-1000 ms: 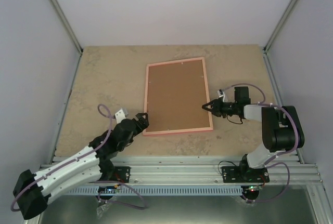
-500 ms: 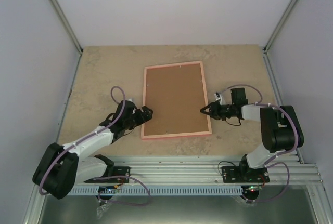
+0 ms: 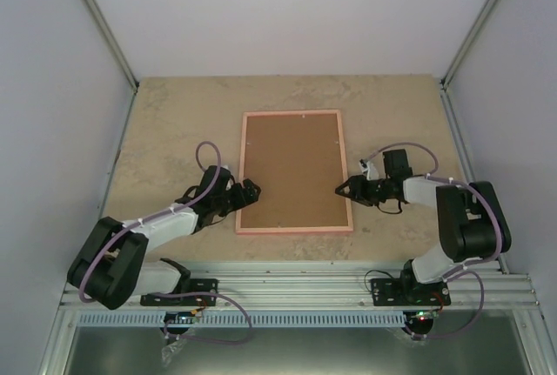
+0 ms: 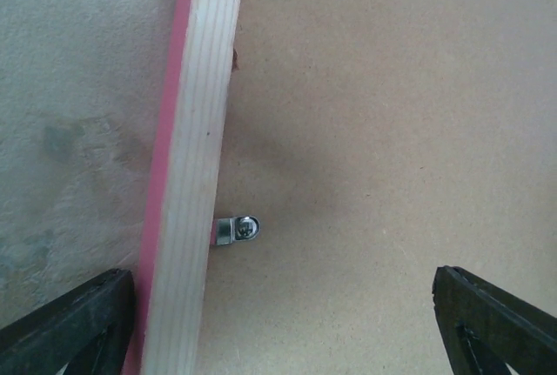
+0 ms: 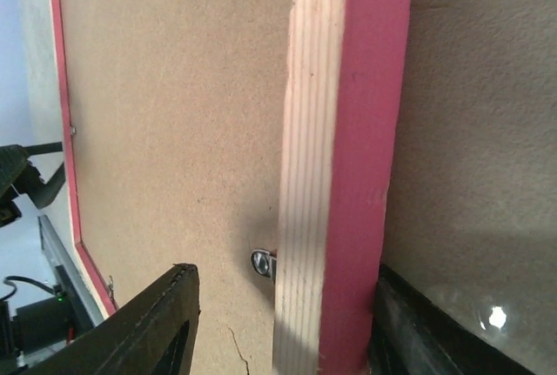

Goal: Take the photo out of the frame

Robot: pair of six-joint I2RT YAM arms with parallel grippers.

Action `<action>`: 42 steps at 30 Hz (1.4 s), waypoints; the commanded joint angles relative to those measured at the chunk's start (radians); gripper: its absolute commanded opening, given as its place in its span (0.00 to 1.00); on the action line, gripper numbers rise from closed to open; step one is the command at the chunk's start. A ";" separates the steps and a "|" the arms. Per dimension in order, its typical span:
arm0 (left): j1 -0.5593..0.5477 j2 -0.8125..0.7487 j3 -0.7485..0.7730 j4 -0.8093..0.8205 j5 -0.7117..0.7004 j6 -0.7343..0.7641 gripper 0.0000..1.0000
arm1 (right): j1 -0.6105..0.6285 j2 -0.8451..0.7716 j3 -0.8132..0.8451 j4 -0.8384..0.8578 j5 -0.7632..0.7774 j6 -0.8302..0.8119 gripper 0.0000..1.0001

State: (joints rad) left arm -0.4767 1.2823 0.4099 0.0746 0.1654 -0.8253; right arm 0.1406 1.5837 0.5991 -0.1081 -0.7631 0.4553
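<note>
Grippers flanking the frame (image 3: 292, 170), both reaching in low
At the frame's 8 o'clock the left gripper (image 3: 251, 190) is holding its fingers (image 4: 70, 327) apart astride the rail (image 4: 187, 175); at 4 o'clock the right gripper (image 3: 341, 189) is doing likewise. The frame is lying centred on the table (image 3: 174, 131), brown back up.

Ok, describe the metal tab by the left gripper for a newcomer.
Find the pink frame lying back-up mid-table; follow its left rail to the left gripper. The tab is the small silver clip bridging rail and brown backing; its twin sits on the right rail.
</note>
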 commanded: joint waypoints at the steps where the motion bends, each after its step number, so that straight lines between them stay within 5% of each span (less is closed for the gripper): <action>1: 0.006 0.006 0.005 0.034 0.050 0.015 0.95 | 0.014 -0.071 0.008 -0.067 0.053 -0.053 0.54; 8: 0.006 -0.064 -0.020 0.016 0.043 0.011 0.95 | 0.014 -0.199 0.032 -0.210 0.239 -0.097 0.63; 16: 0.007 -0.238 0.019 -0.144 -0.128 0.073 1.00 | -0.060 -0.320 0.128 -0.338 0.437 -0.131 0.73; 22: 0.007 -0.376 -0.024 -0.087 -0.239 0.080 1.00 | -0.164 -0.366 0.102 -0.274 0.621 -0.027 0.80; 32: 0.008 -0.478 -0.102 -0.031 -0.341 0.180 1.00 | -0.335 -0.249 0.107 -0.249 0.706 -0.023 0.85; 42: -0.010 -0.513 -0.098 -0.070 -0.376 0.186 1.00 | -0.355 -0.097 0.109 -0.256 0.690 -0.040 0.82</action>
State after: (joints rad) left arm -0.4763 0.7914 0.3111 0.0105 -0.1474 -0.6605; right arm -0.2058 1.4437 0.7055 -0.3626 -0.0814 0.4240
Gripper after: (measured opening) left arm 0.996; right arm 0.838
